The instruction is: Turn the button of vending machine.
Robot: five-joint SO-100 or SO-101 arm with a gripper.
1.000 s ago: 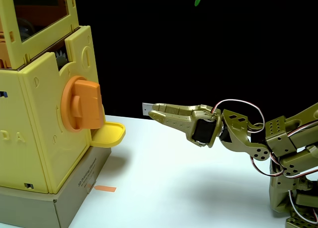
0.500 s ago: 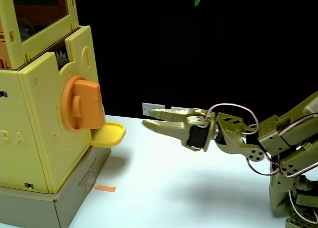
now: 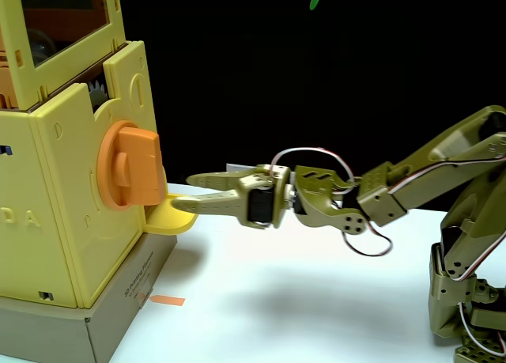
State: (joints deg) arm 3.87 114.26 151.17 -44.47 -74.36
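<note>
Just left of the parted end effector (image 3: 183, 192), the button (image 3: 130, 166).

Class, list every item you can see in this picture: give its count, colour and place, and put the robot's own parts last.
vending machine: one, pale yellow, left side.
button: one, orange, on the machine's side facing the arm.
window: one, brownish clear, machine top.
tray: one, pale yellow, below the button.
cardboard base: one, brown, under the machine.
tape strip: one, orange, on the table beside the base.
table: one, white.
gripper: one, olive, jaws open, by the tray.
arm: one, olive, right side.
</note>
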